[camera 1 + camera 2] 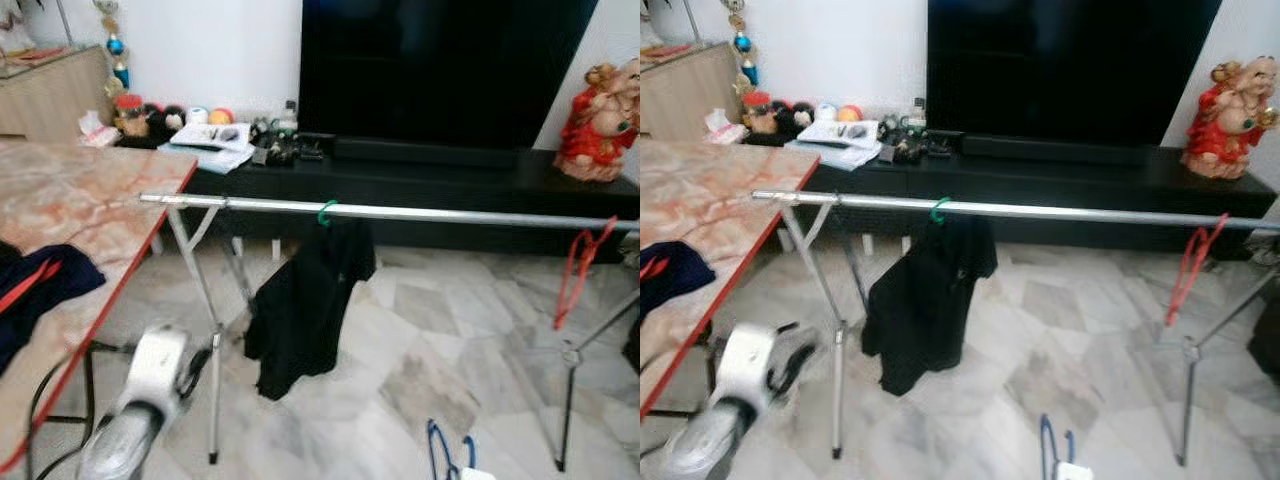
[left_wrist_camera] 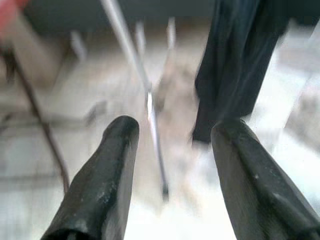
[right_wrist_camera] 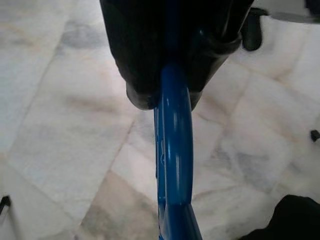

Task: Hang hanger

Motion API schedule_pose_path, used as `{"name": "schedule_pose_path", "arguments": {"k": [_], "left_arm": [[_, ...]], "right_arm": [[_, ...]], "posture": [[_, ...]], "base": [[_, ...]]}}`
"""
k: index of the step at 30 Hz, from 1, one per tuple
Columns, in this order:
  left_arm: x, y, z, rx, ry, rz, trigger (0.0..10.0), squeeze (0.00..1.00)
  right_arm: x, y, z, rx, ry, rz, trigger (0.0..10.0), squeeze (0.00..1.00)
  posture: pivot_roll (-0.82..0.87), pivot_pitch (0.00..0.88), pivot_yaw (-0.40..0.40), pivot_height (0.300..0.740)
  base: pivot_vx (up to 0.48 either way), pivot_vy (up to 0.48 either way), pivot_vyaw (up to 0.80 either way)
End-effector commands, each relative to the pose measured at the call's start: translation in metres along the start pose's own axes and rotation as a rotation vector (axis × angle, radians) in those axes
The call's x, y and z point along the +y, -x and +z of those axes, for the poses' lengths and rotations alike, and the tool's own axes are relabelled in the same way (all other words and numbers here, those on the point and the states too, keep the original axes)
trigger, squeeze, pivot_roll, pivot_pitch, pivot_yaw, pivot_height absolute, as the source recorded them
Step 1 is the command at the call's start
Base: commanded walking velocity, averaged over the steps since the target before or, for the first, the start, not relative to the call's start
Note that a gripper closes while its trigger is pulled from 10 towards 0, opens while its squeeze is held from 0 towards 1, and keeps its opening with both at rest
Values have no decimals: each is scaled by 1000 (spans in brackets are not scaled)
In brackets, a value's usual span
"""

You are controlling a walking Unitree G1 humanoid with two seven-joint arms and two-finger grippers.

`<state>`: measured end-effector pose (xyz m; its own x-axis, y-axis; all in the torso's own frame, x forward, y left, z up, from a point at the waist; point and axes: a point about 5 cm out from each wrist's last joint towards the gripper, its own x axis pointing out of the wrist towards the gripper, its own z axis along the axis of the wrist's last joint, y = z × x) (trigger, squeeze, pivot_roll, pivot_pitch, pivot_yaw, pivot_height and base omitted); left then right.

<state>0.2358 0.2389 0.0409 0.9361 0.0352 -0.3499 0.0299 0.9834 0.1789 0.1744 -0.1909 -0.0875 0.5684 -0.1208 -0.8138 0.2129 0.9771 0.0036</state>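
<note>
A silver clothes rail runs across the room in front of me. On it hangs a black garment by a green hanger hook. A bare red hanger hangs near the rail's right end. My right gripper is low, below the rail, shut on a blue hanger; the hanger's blue loops show at the bottom of the left eye view. My left gripper is open and holds nothing. It sits low at the left, beside the rack's left leg, pointing toward the black garment.
A marble-topped table with a red edge stands at the left, with dark blue clothes on it. The rack's legs stand on the marble floor. Behind are a black TV console, cluttered at its left end, and a red statue.
</note>
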Motion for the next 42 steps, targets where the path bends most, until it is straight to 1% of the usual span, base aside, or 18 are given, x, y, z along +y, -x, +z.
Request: {"name": "schedule_pose_path", "arguments": {"k": [1,2,3,4,6,7,8,10,11,12,18,20,24,27,33,37,40,42], "left_arm": [[-4,-1,-36,132,47,-32,10000,0],[-4,-1,-36,132,47,-32,10000,0],[-3,3,-65,244,55,-18,10000,0],[-3,8,-83,322,75,0,10000,0],[-3,8,-83,322,75,0,10000,0],[-4,15,-99,397,77,14,10000,0],[-4,15,-99,397,77,14,10000,0],[-11,39,-137,583,124,40,10000,0],[-14,45,-147,626,139,47,10000,0],[-16,50,-152,646,176,74,10000,0],[-26,50,-157,638,226,78,10000,0],[-26,49,-156,627,215,77,10000,0],[-26,46,-155,636,207,85,10000,0],[-27,46,-155,636,197,77,10000,0],[-31,52,-160,656,183,64,10000,0],[-31,52,-161,660,179,56,10000,0],[-31,53,-162,664,176,55,10000,0],[-28,58,-166,685,154,44,10000,0]], "right_arm": [[3,-1,3,-8,-25,0,10000,0],[3,-1,3,-8,-25,0,10000,0],[3,-1,3,-9,-28,-5,10000,0],[2,-1,3,-11,-30,-8,10000,0],[2,-1,3,-11,-30,-8,10000,0],[1,-1,3,-13,-35,-13,10000,0],[1,-1,3,-13,-35,-13,10000,0],[-2,-1,4,-15,-32,-22,10000,0],[-3,-1,4,-15,-27,-24,10000,0],[-5,0,4,-16,-27,-28,10000,0],[-11,0,3,-12,-25,-42,10000,0],[-12,0,3,-12,-38,-46,10000,0],[-12,0,5,-17,-15,-37,10000,0],[-11,0,6,-28,-40,-43,10000,0],[-11,0,5,-21,-30,-46,10000,0],[-10,0,7,-48,-72,-47,10000,0],[-10,0,7,-51,-74,-48,10000,0],[-9,0,7,-58,-80,-47,10000,0]], "posture": [[186,0,-17,740],[186,0,-17,740],[186,0,-17,740],[170,0,-10,740],[170,0,-10,740],[163,0,-9,740],[163,0,-9,740],[151,0,-18,740],[152,0,-20,740],[154,0,-28,740],[162,0,-33,740],[166,0,-39,740],[168,0,-47,740],[161,0,-39,740],[174,0,-39,740],[168,0,-26,740],[172,0,-24,740],[172,0,-20,740]], "base": [[0,0,0],[0,0,0],[0,0,0],[0,0,0],[0,0,0],[0,0,0],[0,0,0],[0,0,0],[0,0,0],[0,0,0],[180,0,0],[311,0,0],[324,0,0],[330,0,0],[344,0,0],[351,0,0],[356,0,0],[360,0,0]]}}
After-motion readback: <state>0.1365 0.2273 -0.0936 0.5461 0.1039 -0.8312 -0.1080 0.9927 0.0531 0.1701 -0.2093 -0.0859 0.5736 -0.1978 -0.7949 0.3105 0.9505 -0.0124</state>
